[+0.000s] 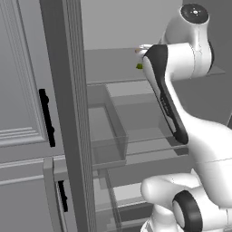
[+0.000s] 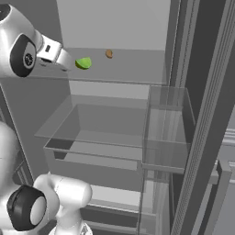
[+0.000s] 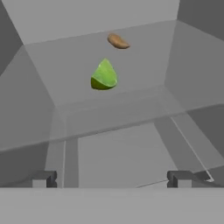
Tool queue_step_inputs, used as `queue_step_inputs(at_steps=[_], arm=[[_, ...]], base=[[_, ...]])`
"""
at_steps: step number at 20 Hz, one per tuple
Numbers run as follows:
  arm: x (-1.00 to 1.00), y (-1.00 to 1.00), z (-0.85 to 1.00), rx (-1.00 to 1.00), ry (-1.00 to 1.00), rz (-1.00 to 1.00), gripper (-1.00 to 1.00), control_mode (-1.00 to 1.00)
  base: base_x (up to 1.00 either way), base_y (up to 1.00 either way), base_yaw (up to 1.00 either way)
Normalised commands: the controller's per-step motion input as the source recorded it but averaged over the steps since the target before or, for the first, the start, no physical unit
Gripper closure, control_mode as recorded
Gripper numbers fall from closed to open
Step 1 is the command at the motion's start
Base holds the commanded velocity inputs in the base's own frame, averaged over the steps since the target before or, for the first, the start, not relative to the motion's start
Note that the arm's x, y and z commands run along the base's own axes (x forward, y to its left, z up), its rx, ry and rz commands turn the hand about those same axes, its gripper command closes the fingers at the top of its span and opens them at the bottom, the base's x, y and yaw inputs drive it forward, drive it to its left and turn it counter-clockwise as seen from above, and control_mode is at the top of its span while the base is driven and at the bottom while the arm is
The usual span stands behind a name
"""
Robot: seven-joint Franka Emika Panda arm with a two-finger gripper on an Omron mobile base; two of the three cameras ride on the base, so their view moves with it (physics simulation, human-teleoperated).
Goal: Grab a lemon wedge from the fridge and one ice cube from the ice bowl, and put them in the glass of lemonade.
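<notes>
Two items on fridge shelf: lemon wedge, small brown object behind it.
Gripper: jaws wide apart, empty, short of the wedge.
Risk: a fingertip may nudge the wedge backward toward the brown object, since it lies loose.
Right base view: wedge just beside the hand.
Left base view: arm hides most of the wedge.
</notes>
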Motion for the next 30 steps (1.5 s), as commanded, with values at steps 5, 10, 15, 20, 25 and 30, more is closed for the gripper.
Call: queue_step_inputs(at_steps=[5, 10, 15, 20, 25, 30], arm=[[1.0, 0.0, -0.18, 0.0, 0.0, 0.01, -1.0, -1.0], [0.75, -0.13, 0.08, 0.0, 0.08, 0.05, -1.0, -1.0], [0.48, -0.07, -0.23, 0.0, 0.05, 0.03, -1.0, -1.0], [0.45, 0.0, -0.18, 0.0, 0.0, 0.01, -1.0, -1.0], [0.59, 0.0, 0.01, 0.0, 0.0, 0.0, -1.0, -1.0], [0.38, 0.0, 0.0, 0.0, 0.04, 0.0, -1.0, -1.0]], base=[[0.0, 0.0, 0.0], [0.0, 0.0, 0.0], [0.0, 0.0, 0.0], [0.0, 0.0, 0.0], [0.0, 0.0, 0.0], [0.0, 0.0, 0.0]])
